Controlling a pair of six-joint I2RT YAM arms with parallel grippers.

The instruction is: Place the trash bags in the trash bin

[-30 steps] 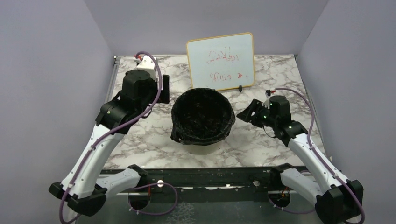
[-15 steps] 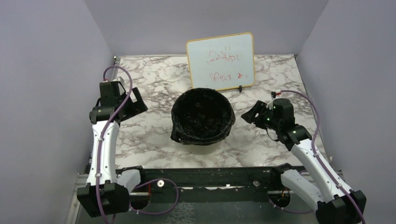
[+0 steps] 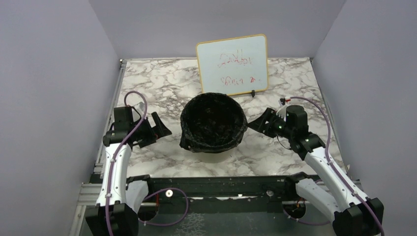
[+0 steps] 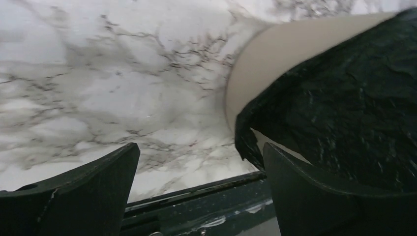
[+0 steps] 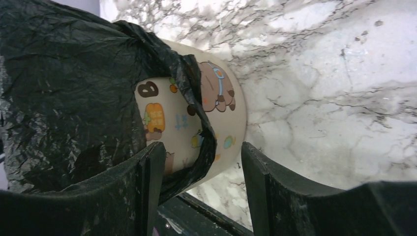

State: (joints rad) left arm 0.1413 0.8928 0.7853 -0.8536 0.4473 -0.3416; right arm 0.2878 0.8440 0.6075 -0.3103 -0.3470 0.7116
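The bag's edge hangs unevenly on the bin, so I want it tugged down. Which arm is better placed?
Right, probably. The right gripper, jaws open, sits close beside the trash bin, facing a loose fold of the trash bag on its printed side. The left gripper, also open, stands slightly farther off.

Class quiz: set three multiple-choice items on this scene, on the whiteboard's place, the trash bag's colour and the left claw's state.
1. Where is the whiteboard relative to the trash bin? A. Behind it. B. Inside it. C. In front of it.
2. What colour is the trash bag? A. White. B. Black. C. Blue.
3. The left claw is: A. Shut on the bag. B. Shut on the whiteboard. C. Open, empty.
Key: 1 A, it stands beyond the bin in the top view; 2 B, glossy black plastic lines the bin; 3 C, its fingers stand apart, gripping nothing.
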